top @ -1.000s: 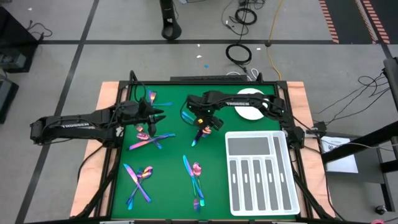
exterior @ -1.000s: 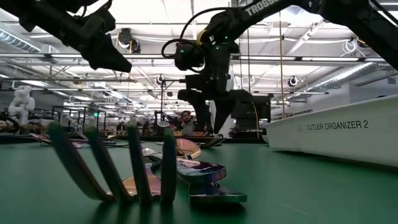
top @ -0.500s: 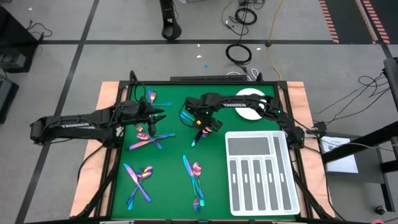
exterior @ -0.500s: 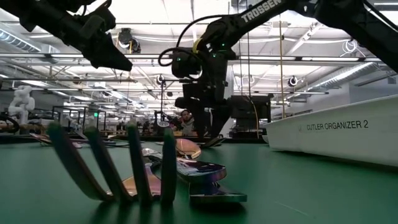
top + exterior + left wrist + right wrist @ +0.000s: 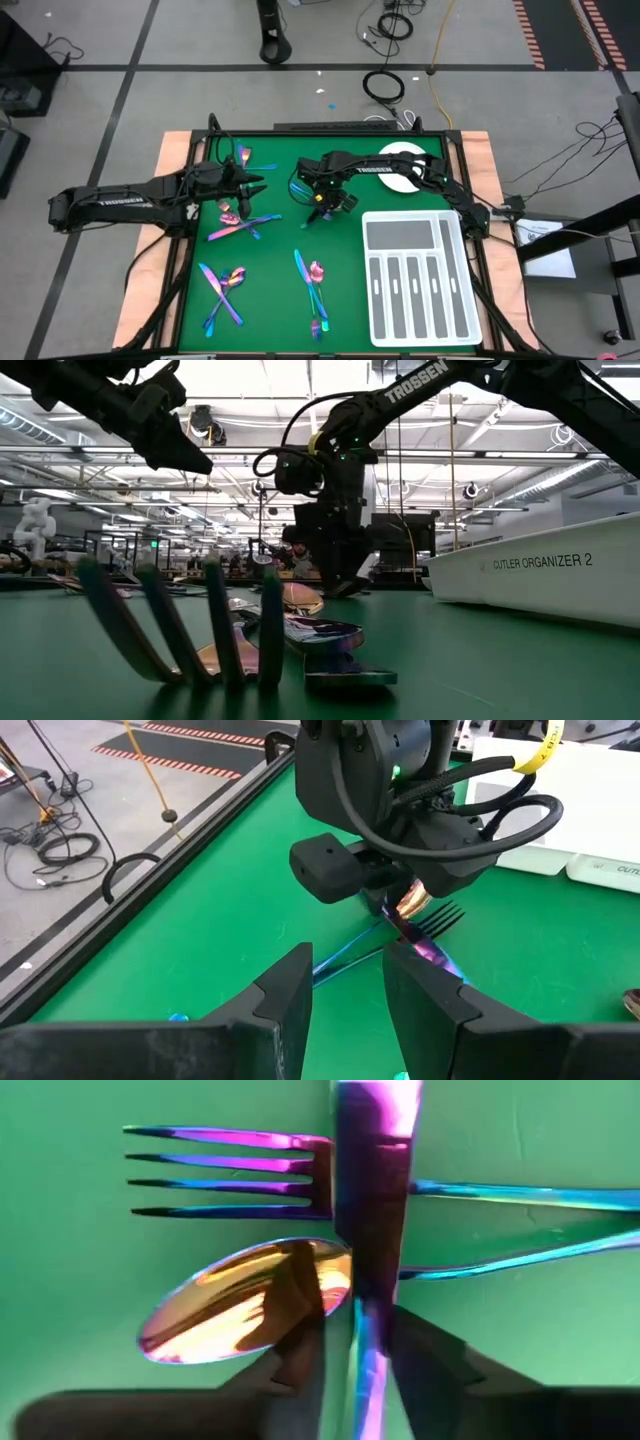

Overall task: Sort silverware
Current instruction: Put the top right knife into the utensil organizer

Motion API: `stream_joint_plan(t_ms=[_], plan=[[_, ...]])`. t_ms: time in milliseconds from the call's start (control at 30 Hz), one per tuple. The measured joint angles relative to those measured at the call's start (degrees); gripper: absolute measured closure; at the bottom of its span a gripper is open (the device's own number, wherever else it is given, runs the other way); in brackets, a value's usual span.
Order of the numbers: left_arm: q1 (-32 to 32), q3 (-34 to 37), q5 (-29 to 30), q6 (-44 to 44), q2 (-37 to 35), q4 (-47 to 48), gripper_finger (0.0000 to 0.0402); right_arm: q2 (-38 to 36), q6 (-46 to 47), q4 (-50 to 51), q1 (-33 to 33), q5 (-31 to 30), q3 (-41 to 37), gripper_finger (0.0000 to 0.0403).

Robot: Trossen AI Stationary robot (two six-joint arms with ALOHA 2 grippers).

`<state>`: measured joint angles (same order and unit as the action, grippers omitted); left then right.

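The green mat [image 5: 270, 290] is lying inside a dark frame on the table, with bare green open between the silverware clusters and along its near middle. At the left, the left gripper [image 5: 258, 186] is hovering above the mat just beyond a crossed pair of rainbow utensils [image 5: 243, 228], its fingers [image 5: 285, 1000] standing parted with nothing between them. Another crossed cluster [image 5: 222, 291] is lying at the near left, and a fork-and-spoon group [image 5: 314, 283] at the near middle. At the centre, the right gripper [image 5: 322, 208] is pressing down on a small pile: its fingers [image 5: 300, 1355] are straddling a knife [image 5: 372, 1210] lying across a fork [image 5: 230, 1172] and a spoon [image 5: 245, 1300], closing around the knife's blade, though a firm grasp cannot be told. The arm above is reading "TROSSEN". At the right, the white tray [image 5: 417, 290] is sitting near the mat's right edge, its side wall [image 5: 530, 575] labelled "CUTLER ORGANIZER 2". A white plate [image 5: 398, 180] is resting at the far right.
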<state>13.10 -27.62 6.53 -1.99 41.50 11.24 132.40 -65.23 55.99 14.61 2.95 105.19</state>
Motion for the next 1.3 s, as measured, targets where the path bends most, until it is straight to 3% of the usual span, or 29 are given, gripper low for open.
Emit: stream_joint_plan(t_ms=[167,433,800,1167,1300], plan=[[-0.01,0.0,0.01,0.82,0.0,0.0,0.0277,0.02,1.53,-0.34,0.0,-0.17,0.0,0.0389],[-0.01,0.0,0.02,0.89,-1.06,0.06,0.0277,-2.12,9.51,0.14,0.08,-2.41,-0.38,0.0396],[0.0,-0.02,3.37,-2.12,-11.97,8.56,0.0277,-14.6,20.95,1.31,2.31,4.48,-0.33,0.0399],[-1.84,-0.02,5.45,-2.11,-15.02,10.78,0.0277,-30.0,55.27,8.15,2.54,4.46,-0.22,0.04],[-2.44,-0.02,5.67,-1.76,-15.02,10.81,0.0277,-34.48,70.44,14.3,-2.33,-1.2,-0.22,0.04]])
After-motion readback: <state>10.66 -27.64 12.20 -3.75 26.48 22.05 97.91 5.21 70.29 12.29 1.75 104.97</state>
